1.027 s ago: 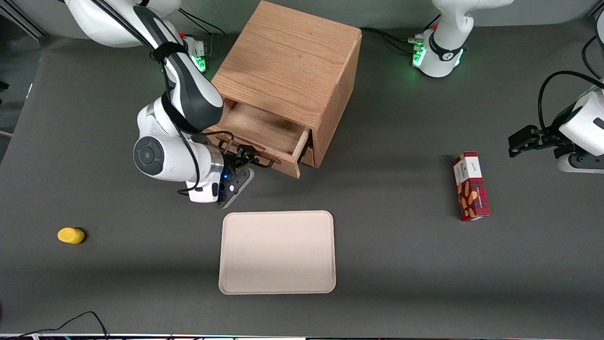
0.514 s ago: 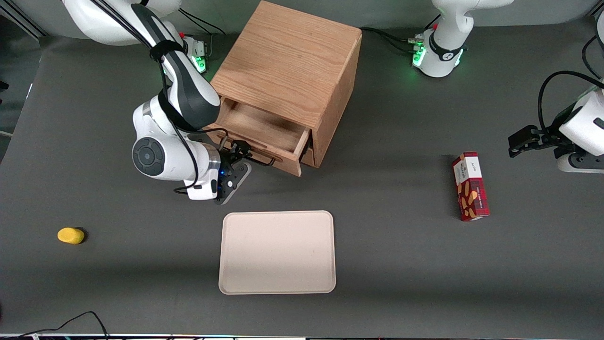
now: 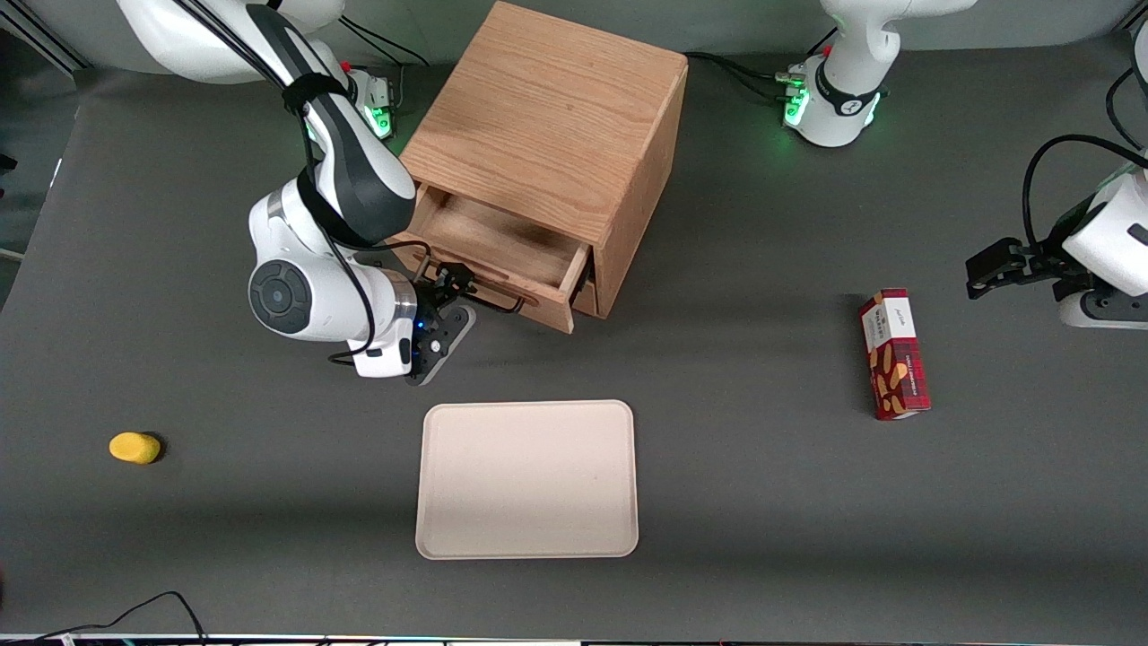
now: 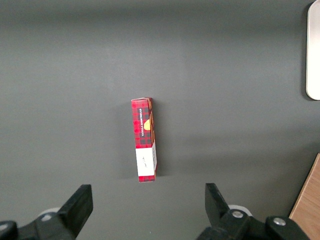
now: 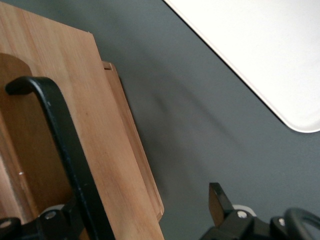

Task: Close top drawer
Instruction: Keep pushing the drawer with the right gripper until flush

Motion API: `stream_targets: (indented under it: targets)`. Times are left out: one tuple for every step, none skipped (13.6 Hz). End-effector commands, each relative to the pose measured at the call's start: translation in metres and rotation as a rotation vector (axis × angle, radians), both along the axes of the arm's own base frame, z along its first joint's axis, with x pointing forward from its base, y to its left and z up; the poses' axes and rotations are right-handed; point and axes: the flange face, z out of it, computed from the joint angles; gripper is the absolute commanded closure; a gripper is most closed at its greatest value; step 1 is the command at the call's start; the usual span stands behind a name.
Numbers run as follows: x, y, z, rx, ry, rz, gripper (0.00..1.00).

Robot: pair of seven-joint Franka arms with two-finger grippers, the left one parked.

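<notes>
The wooden cabinet [image 3: 547,126] stands at the table's back. Its top drawer [image 3: 502,244] is pulled partly out and its inside shows empty. The black wire handle [image 3: 495,303] runs along the drawer's front. My right gripper [image 3: 451,285] is at the drawer's front, at the handle's end toward the working arm's side. It is open. In the right wrist view the gripper [image 5: 145,212] has the drawer's front panel [image 5: 95,130] and the black handle [image 5: 62,145] between its fingers, and one fingertip [image 5: 216,199] shows over the grey table. The lower drawer is mostly hidden under the top one.
A cream tray [image 3: 527,478] lies nearer the camera than the cabinet, and also shows in the right wrist view [image 5: 260,55]. A yellow object [image 3: 134,447] lies toward the working arm's end. A red snack box [image 3: 893,353] lies toward the parked arm's end, and shows in the left wrist view [image 4: 145,140].
My gripper and wrist have shifted a little along the drawer's front toward the working arm's end and away from the camera. The drawer has hardly moved.
</notes>
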Motion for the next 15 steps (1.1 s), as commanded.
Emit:
stream_targets:
  targets:
    - [-0.021,0.004,0.009,-0.021,0.018,-0.009,0.0]
    - [-0.023,0.005,0.009,-0.025,0.022,-0.021,0.0]
    - [-0.028,0.013,0.01,-0.024,0.026,-0.018,0.0]
    - [-0.03,0.014,0.009,-0.027,0.03,-0.024,0.0]
    - [-0.031,0.014,0.008,-0.027,0.029,-0.026,0.0]
    - [-0.033,0.013,0.008,-0.028,0.03,-0.028,0.0]
    - [-0.035,0.013,0.007,-0.032,0.035,-0.031,0.0]
    - [-0.04,0.017,0.009,-0.035,0.036,-0.038,0.0]
    - [-0.045,0.022,0.008,-0.04,0.038,-0.053,0.0]
    - [-0.048,0.025,0.01,-0.042,0.033,-0.063,0.0]
    - [-0.05,0.028,0.009,-0.045,0.037,-0.071,0.0]
    - [-0.053,0.031,0.009,-0.052,0.04,-0.087,0.0]
    - [-0.059,0.038,0.01,-0.053,0.044,-0.091,0.0]
    - [-0.06,0.039,0.01,-0.056,0.042,-0.1,0.0]
    - [-0.06,0.039,0.01,-0.057,0.044,-0.105,0.0]
